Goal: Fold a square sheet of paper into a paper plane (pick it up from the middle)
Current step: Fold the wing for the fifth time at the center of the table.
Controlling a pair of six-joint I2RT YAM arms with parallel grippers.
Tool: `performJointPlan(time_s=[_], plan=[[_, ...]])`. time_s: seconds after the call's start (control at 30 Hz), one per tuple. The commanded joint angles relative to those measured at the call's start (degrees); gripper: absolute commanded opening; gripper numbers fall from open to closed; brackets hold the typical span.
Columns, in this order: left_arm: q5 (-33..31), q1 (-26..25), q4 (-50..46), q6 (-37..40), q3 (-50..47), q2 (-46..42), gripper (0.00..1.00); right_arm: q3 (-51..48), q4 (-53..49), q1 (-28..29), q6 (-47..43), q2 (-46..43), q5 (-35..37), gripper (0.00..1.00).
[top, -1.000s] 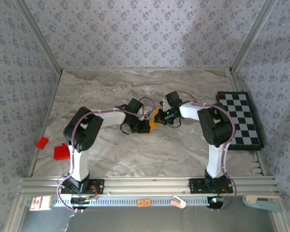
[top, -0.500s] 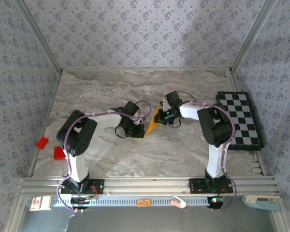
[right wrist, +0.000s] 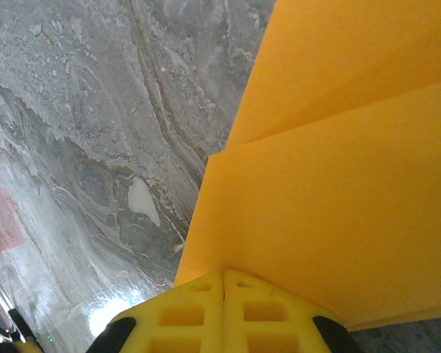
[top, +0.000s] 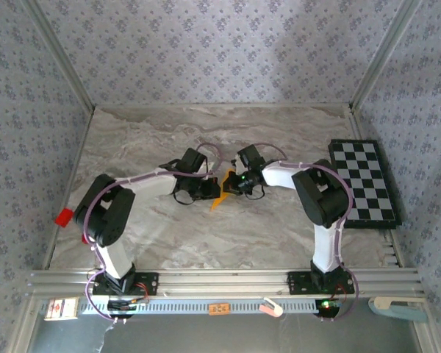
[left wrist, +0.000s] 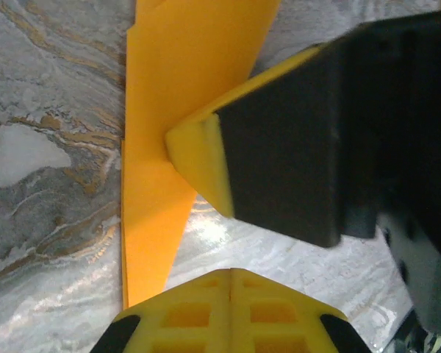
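On the grey marble worktop (top: 169,235), the folded orange paper (left wrist: 169,88) lies centrally between the arms, the right tool (right wrist: 223,276), fingers together, seemingly pinning it flat while the left tool (left wrist: 230,273), likewise closed, sits just beside its tip

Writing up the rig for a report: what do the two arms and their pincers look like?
The left arm and right arm have white links, bulky black joints and black bases; a purple cable loops along each. The left pincer and right pincer have yellow, lattice-ribbed fingers on black bodies.
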Motion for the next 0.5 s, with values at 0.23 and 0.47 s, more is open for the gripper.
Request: performJointPlan(time_s=[0.23, 0.47], plan=[[-1.77, -0.27, 4.40, -4.35, -0.27, 5.14, 0.00, -1.63, -5.64, 0.50, 1.02, 2.51, 2.56, 0.00], [-4.15, -0.44, 1.34, -5.06, 0.36, 7.09, 0.00, -1.73, -4.53, 0.18, 0.60, 1.70, 2.48, 0.00]])
